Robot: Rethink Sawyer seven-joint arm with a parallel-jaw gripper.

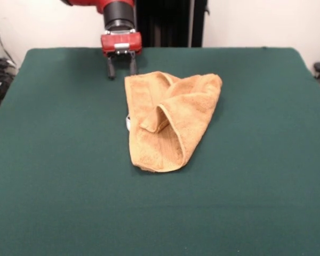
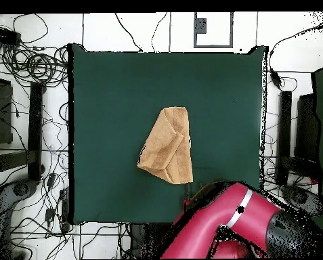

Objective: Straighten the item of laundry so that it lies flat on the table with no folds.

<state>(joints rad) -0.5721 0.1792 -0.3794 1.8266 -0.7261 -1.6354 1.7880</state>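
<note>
Nearest my front camera, the table is bare green felt along its near edge. Past that, about mid-table, lies the towel, doubled over itself: one flap is folded across from the right side, a raised ridge runs down its middle, and a bit of white tag peeks out at its left edge. Farther back, close to the far edge, my gripper hangs just beside the towel's far-left corner, its two dark fingers parted with nothing between them, tips close to the felt.

To do this well, I judge I should pinch only the top layer at the loose corner of the folded flap, not both layers. Then I should lift low and drag it outward toward the right edge, so the under layer stays put.
</note>
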